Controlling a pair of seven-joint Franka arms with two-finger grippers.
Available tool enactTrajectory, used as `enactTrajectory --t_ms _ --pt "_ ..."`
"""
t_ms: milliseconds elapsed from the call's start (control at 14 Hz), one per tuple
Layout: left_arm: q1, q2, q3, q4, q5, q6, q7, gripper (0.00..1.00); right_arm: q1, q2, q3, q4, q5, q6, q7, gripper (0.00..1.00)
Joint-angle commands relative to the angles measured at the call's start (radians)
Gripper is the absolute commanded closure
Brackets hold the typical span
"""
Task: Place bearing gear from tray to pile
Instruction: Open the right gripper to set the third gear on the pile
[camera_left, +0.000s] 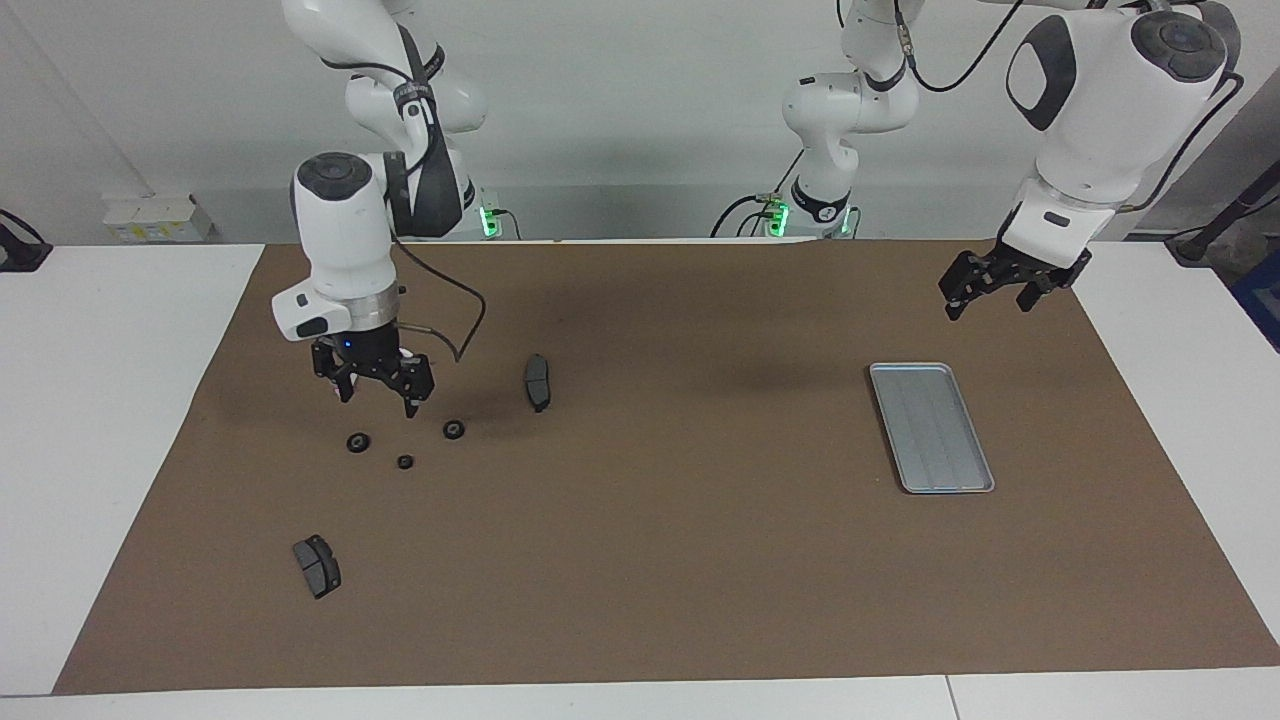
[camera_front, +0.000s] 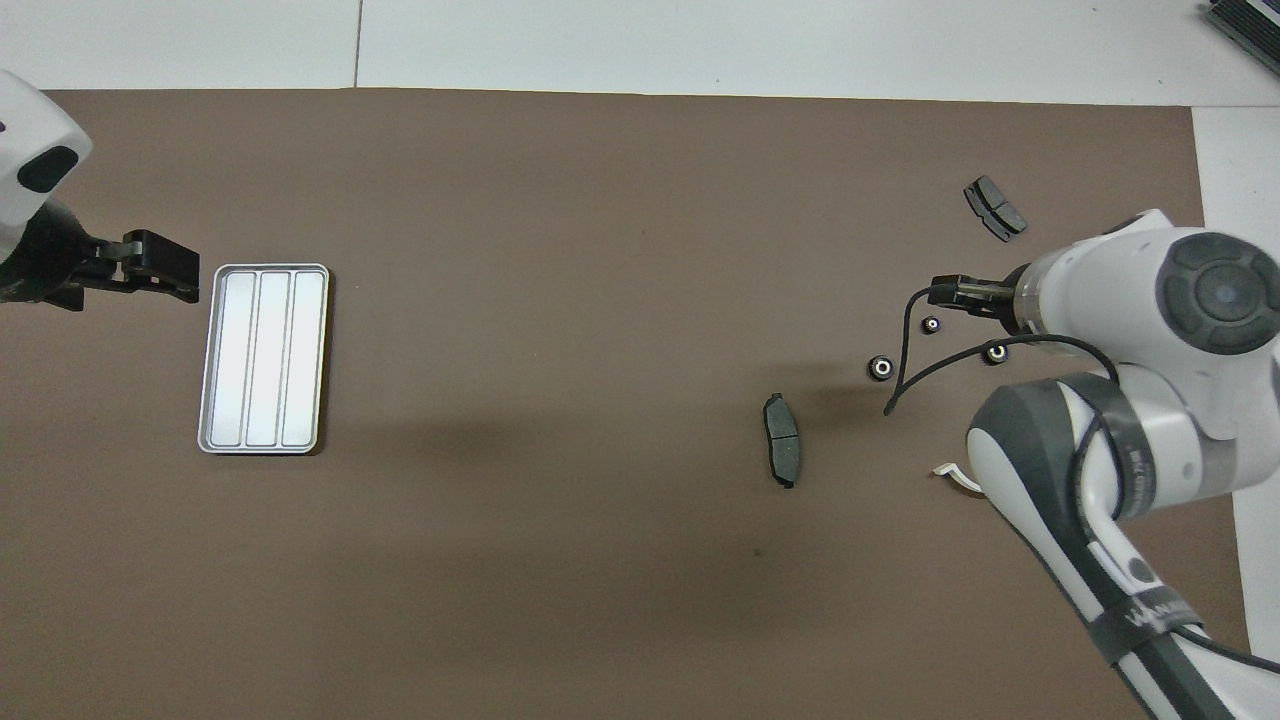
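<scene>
— Brown matting, flat and dull like kraft paper, covers most of the white table (camera_left: 90, 420). What lies on the mat (camera_left: 650, 560)?

— Toward the left arm's end, the tray (camera_left: 931, 427): a flat rectangle of silver-grey metal with rounded corners, a raised rim and lengthwise ridges. Nothing lies in it.

— And the gears?

— Three small black round gears (camera_left: 404, 461) with pale centres lie in a loose cluster on the mat toward the right arm's end, near each other but not touching. In the overhead view they show as little rings (camera_front: 931, 324).

— Is a claw holding any of them?

— No. The right gripper (camera_left: 372, 388) hangs above the cluster with its black fingers spread apart, grasping nothing. A thin dark cable loops down from its wrist.

— The other arm?

— The left gripper (camera_left: 990, 290) waits in the air near the tray's end that is farther from the robots, fingers spread as well, nothing in them.

— Anything else on the mat?

— Two dark grey brake pads. One curved pad (camera_left: 537, 381) lies beside the gears toward the middle of the table. A shorter, blockier pad (camera_left: 317, 565) lies farther from the robots than the gears.
</scene>
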Motion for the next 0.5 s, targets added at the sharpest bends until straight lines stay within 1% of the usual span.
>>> enactTrajectory --t_ms 0,143,215,287,430 --pt "0.012 -0.027 -0.007 -0.031 0.010 0.018 0.006 0.00 -0.023 -0.002 0.004 0.190 0.079 -0.225 -0.139 0.00" --pt "0.012 -0.027 -0.007 -0.034 0.010 0.018 0.008 0.00 -0.027 0.007 0.002 0.315 0.079 -0.360 -0.179 0.00" --pt "0.012 -0.027 -0.007 -0.031 0.010 0.018 0.008 0.00 -0.026 0.010 0.001 0.355 0.079 -0.404 -0.193 0.00" --pt "0.012 -0.027 -0.007 -0.034 0.010 0.018 0.008 0.00 -0.026 0.010 0.001 0.372 0.080 -0.430 -0.193 0.00" --pt "0.012 -0.027 -0.007 -0.031 0.010 0.018 0.006 0.00 -0.023 -0.002 0.001 0.372 0.080 -0.468 -0.191 0.00"
